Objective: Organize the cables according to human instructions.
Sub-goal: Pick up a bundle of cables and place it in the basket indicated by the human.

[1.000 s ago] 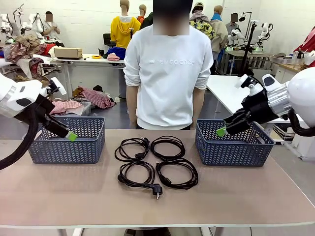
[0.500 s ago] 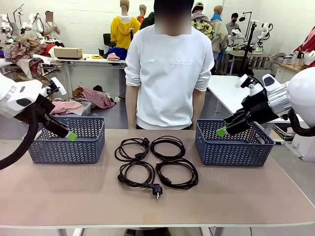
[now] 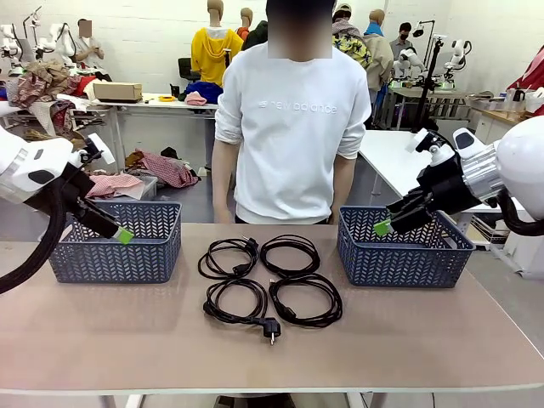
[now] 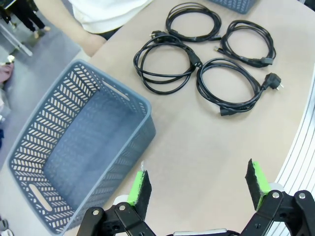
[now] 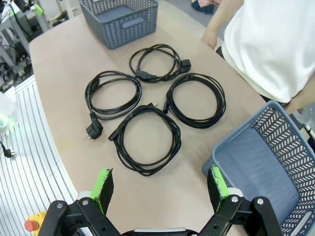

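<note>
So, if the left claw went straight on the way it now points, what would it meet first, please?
Most likely the left claw would meet the bare table, beside the basket and short of the cables; depth is hard to judge.

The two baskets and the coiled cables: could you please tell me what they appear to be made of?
Baskets: the left basket and right basket look like moulded grey-blue plastic, matt, given the uniform herringbone perforations and cut-out handles. Cables: likely black rubber or PVC sheathing, smooth, since they hold loose, soft coils; the plug looks like moulded black plastic.
</note>
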You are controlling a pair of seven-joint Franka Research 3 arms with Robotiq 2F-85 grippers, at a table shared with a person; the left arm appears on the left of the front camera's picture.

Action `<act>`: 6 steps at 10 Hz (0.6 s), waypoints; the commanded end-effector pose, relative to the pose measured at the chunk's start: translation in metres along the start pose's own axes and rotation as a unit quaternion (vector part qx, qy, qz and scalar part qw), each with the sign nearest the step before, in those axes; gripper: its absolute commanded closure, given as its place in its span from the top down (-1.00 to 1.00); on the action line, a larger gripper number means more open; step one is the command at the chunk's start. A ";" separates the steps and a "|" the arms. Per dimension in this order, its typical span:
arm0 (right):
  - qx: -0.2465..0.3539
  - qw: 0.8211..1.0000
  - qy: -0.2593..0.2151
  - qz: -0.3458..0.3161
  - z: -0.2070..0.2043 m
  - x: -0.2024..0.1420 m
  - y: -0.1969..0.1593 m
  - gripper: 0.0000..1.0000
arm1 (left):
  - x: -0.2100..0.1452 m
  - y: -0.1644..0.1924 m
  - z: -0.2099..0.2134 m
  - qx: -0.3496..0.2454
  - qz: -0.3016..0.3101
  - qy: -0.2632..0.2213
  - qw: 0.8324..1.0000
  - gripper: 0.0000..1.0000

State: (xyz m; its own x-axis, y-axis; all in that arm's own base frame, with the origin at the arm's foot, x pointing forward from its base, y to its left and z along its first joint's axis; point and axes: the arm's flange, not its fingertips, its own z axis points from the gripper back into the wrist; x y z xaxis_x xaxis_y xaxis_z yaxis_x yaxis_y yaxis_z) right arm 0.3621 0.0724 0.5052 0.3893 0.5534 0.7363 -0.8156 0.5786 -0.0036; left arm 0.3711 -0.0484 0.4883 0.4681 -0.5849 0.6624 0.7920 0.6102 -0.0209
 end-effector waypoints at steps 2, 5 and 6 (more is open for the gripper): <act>0.005 1.000 -0.006 -0.001 -0.001 0.000 -0.001 1.00 | -0.003 0.001 0.000 -0.007 -0.006 -0.006 1.000 1.00; 0.005 1.000 -0.006 -0.001 -0.001 0.000 -0.001 1.00 | -0.003 0.001 0.000 -0.007 -0.006 -0.006 1.000 1.00; 0.005 1.000 -0.006 -0.001 -0.001 0.000 -0.001 1.00 | -0.003 0.001 0.000 -0.007 -0.006 -0.006 1.000 1.00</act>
State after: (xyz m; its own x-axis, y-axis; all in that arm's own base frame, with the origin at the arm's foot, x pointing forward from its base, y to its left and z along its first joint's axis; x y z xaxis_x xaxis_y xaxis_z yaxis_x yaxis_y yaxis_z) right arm 0.3620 0.0724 0.5052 0.3895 0.5535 0.7362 -0.8158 0.5784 -0.0033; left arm 0.3711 -0.0483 0.4883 0.4680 -0.5850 0.6624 0.7921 0.6101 -0.0208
